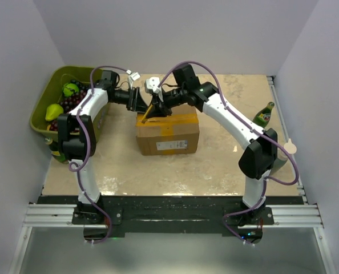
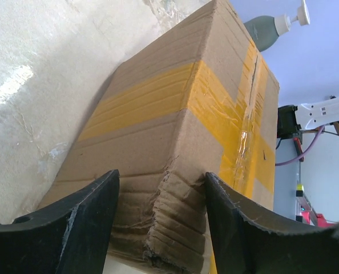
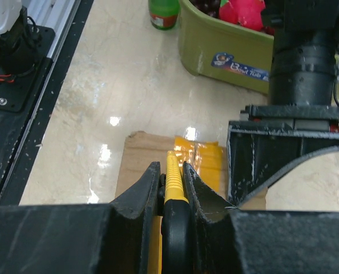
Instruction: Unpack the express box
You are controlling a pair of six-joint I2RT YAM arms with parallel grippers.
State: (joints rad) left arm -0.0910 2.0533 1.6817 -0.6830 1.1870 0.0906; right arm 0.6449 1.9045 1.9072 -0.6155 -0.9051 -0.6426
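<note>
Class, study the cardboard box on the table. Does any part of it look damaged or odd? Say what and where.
Yes. The box has a crushed, torn corner, the one sitting between the open jaws of the left gripper; the cardboard there is creased and ragged. The yellow tape along the top seam looks wrinkled.

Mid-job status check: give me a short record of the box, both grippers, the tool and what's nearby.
box: express box mid-table, flaps shut, yellow tape across the top
left gripper: open, fingers either side of a crumpled box corner
right gripper: shut on yellow cutter, pointed at the taped top
contact of cutter with tape: cannot tell
nearby: green bin of fruit on the left; green bottle on the right
</note>
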